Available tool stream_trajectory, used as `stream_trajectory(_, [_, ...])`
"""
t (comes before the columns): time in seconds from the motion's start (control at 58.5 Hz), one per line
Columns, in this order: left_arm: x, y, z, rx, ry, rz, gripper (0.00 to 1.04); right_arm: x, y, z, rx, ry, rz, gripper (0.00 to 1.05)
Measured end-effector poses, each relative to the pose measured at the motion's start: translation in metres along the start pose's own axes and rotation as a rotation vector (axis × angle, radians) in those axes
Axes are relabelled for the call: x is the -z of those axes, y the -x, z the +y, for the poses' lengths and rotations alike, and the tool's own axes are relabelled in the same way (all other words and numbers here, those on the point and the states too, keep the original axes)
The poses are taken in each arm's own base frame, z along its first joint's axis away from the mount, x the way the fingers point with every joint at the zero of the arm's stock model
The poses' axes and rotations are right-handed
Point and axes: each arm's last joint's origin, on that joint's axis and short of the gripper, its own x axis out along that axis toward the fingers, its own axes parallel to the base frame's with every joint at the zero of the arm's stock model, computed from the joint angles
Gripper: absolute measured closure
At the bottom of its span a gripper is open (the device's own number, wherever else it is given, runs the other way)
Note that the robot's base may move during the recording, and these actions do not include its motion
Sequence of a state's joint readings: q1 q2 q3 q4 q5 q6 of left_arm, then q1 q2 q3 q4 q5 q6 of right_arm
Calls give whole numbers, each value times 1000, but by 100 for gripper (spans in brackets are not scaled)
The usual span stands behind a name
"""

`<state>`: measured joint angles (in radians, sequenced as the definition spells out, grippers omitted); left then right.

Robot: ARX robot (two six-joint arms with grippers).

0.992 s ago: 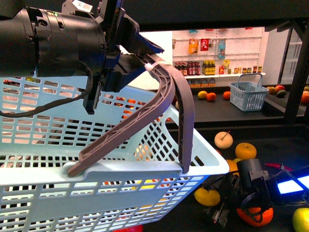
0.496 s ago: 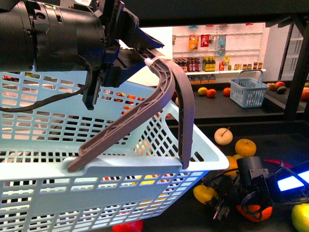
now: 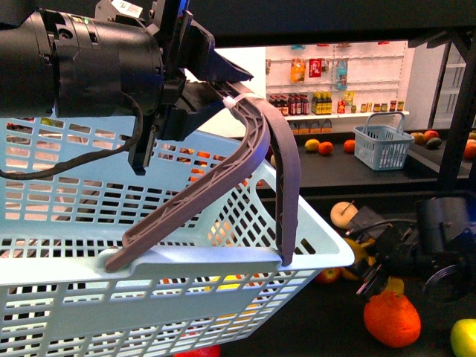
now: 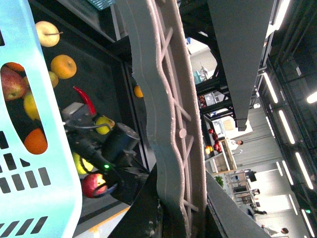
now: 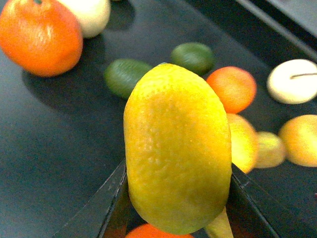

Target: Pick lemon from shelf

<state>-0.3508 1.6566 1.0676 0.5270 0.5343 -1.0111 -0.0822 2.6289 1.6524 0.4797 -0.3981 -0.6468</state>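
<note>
My right gripper (image 5: 178,191) is shut on the lemon (image 5: 177,148), a bright yellow oval held between the two black fingers above the dark tray of the shelf (image 5: 44,148). In the front view the right gripper (image 3: 374,262) hangs low right, over the shelf's black tray (image 3: 424,212), with only bits of yellow showing at its jaws. My left gripper (image 3: 223,95) is shut on the grey basket handle (image 3: 256,149) and holds the light blue basket (image 3: 149,297) up in front. The handle also fills the left wrist view (image 4: 168,124).
An orange (image 3: 392,318), a yellow-green fruit (image 3: 465,338), a pale stemmed fruit (image 3: 343,213) and a red apple (image 3: 327,277) lie in the tray. Under the lemon are an orange (image 5: 42,37), two green fruits (image 5: 124,74) and more oranges (image 5: 232,88). A small basket (image 3: 383,145) stands behind.
My right gripper has risen and moved right from among the fruit, and the yellow fruit that lay by it has gone up with it. The basket has bobbed slightly.
</note>
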Motion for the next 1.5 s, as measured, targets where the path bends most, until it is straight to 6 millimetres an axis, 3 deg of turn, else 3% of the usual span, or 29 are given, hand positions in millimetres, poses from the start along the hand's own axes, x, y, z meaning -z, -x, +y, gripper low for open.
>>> stream_trajectory(0.205, [0, 0, 0, 0, 0, 0, 94, -44, 88, -31, 90, -108, -103, 59])
stream_trajectory(0.308, [0, 0, 0, 0, 0, 0, 94, -70, 122, -36, 95, -147, -161, 59])
stream_trajectory(0.41, [0, 0, 0, 0, 0, 0, 94, -111, 158, -28, 46, -209, -261, 59])
stream_trajectory(0.547, [0, 0, 0, 0, 0, 0, 94, -144, 182, 0, -47, -265, -333, 59])
stream_trajectory(0.701, [0, 0, 0, 0, 0, 0, 94, -158, 186, 43, -175, -329, -335, 59])
stream_trajectory(0.906, [0, 0, 0, 0, 0, 0, 94, -162, 179, 78, -261, -333, -314, 59])
stream_trajectory(1.334, [0, 0, 0, 0, -1, 0, 94, -169, 169, 111, -346, -321, -301, 59])
stream_trajectory(1.436, [0, 0, 0, 0, 0, 0, 94, -169, 169, 113, -363, -327, -297, 42])
stream_trajectory(1.505, [0, 0, 0, 0, 0, 0, 94, -170, 169, 114, -374, -334, -297, 26])
